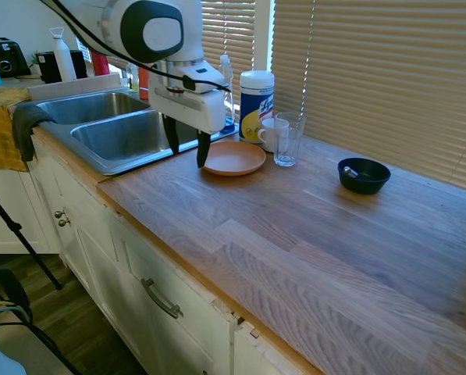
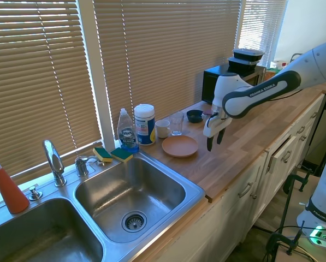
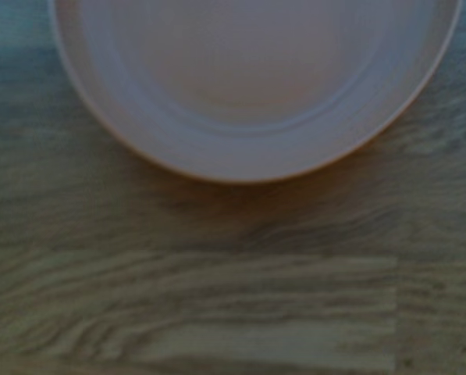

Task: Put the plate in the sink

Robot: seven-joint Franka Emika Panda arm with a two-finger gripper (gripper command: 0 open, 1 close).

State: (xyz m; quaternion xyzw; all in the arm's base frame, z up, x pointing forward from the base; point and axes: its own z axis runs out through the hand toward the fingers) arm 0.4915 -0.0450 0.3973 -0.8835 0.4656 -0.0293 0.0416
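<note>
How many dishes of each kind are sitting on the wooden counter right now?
Plate: 1
Bowl: 1
Mug: 1
Drinking glass: 1
Total: 4 dishes. None is in the sink yet, and the robot's hand is open and empty.

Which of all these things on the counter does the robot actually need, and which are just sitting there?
Needed: plate, sink, gripper.

Just sitting there: dark blue bowl, glass, mug, wipes canister, dish soap bottle, sponges.

one plate (image 1: pixel 232 157), one sink (image 2: pixel 92 213), two sponges (image 2: pixel 112 155)
</note>
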